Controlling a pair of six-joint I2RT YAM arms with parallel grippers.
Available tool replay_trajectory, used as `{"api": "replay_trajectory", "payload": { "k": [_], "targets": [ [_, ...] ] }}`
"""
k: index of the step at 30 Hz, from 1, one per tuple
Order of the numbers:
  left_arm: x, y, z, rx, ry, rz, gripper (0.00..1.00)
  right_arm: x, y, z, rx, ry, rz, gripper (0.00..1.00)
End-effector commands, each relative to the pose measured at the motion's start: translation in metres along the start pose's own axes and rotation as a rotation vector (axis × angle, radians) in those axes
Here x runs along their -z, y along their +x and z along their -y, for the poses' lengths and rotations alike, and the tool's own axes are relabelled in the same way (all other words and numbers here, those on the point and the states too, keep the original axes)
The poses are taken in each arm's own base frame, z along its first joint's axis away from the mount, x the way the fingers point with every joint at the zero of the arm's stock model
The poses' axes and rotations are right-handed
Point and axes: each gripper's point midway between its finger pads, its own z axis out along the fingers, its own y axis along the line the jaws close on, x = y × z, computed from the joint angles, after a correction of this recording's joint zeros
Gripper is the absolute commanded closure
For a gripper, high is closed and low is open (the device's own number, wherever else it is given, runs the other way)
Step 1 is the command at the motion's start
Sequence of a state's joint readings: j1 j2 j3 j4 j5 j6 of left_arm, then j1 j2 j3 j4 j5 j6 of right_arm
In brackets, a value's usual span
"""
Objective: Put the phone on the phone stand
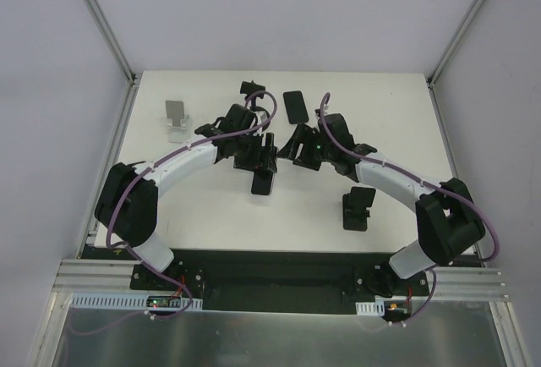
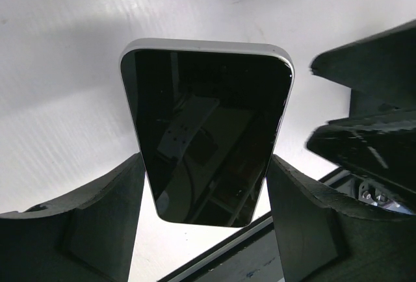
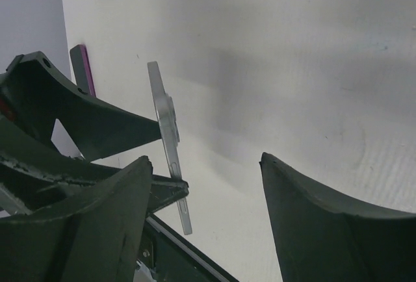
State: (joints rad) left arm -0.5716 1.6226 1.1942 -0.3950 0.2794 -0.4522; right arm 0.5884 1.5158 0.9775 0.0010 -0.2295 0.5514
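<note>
The phone is held off the table, clenched by its long edges in the left claw, so the right claw, open just beside it, should probably square up and grip firmly before the left one lets go.
</note>
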Motion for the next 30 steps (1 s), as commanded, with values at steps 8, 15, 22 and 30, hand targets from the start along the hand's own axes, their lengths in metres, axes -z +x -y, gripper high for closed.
{"api": "replay_trajectory", "payload": {
  "k": [8,15,22,30],
  "targets": [
    [0.015,-0.006,0.035,-0.098,0.128,0.059,1.0,-0.022,-0.012,-0.035,-0.027,-0.126,-0.008,0.48],
    [0.017,-0.004,0.041,-0.111,0.15,0.06,1.0,-0.032,0.001,-0.042,-0.009,-0.161,-0.036,0.77],
    [0.028,-0.005,0.059,-0.156,0.243,0.064,0.7,-0.004,-0.007,-0.042,0.067,-0.212,0.034,0.99],
    [0.057,0.003,0.097,-0.242,0.486,0.101,0.13,0.057,-0.007,-0.013,0.187,-0.317,0.114,0.99]
  ]
}}
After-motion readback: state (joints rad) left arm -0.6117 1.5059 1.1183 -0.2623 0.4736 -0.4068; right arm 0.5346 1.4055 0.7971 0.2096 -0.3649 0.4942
